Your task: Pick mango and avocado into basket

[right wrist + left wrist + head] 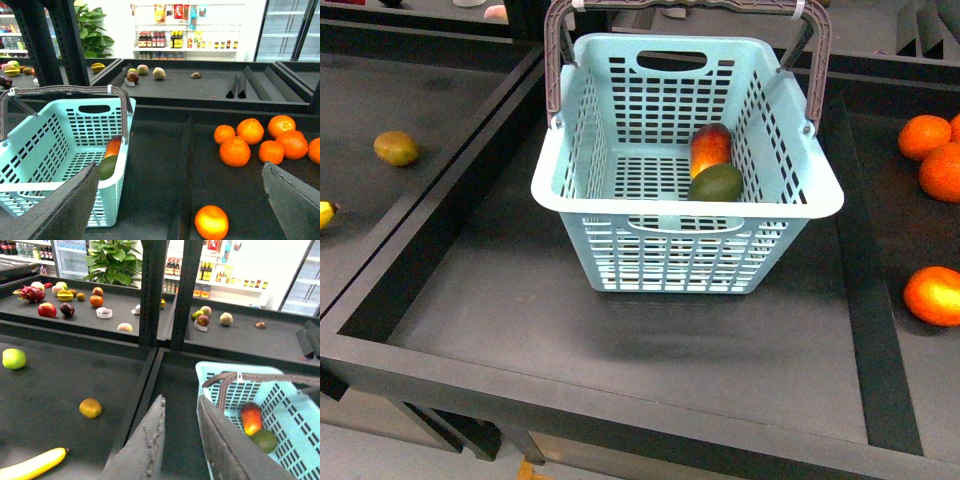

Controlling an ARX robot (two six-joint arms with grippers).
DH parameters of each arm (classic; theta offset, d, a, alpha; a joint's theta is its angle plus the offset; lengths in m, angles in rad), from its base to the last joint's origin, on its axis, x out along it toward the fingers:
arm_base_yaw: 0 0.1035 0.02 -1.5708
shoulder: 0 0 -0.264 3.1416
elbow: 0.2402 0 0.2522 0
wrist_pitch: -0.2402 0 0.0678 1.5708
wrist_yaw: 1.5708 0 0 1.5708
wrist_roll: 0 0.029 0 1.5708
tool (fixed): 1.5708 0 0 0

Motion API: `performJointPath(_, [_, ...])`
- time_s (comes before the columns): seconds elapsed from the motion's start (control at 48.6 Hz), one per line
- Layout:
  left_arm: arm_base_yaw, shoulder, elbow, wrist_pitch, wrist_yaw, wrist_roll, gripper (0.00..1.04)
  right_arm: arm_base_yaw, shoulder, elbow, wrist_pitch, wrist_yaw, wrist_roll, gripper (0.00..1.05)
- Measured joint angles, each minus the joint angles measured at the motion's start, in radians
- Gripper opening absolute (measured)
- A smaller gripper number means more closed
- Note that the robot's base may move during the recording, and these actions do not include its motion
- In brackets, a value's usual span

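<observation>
Mango [710,146] and avocado [717,184] lie touching on the floor of the basket [620,205], right side, avocado nearer. Both fruit are in, so the task looks complete. Basket stands upright mid-worktop [520,300], handles raised. Left hand [180,425] hangs left of the basket, fingers a little apart, holding nothing. Right hand [180,200] hangs to its right, spread wide, empty. Both hands are clear of the fruit, outside the basket.

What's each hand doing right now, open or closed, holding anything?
Left hand: open, empty.
Right hand: open wide, empty.
</observation>
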Motion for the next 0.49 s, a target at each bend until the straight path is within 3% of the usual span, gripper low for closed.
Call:
performJointPath(0.082, [0.000, -0.055, -0.102, 0.032, 0.000, 0.038, 0.04, 0.000, 0.000, 0.000, 0.000, 0.000, 0.000, 0.97])
performJointPath(0.103, [0.000, -0.070, -0.123, 0.039, 0.000, 0.040, 0.02, 0.000, 0.000, 0.000, 0.000, 0.000, 0.000, 0.97])
performJointPath(0.494, [0.000, -0.272, -0.328, 0.048, 0.000, 0.055, 0.03, 0.000, 0.000, 0.000, 0.000, 0.000, 0.000, 0.97])
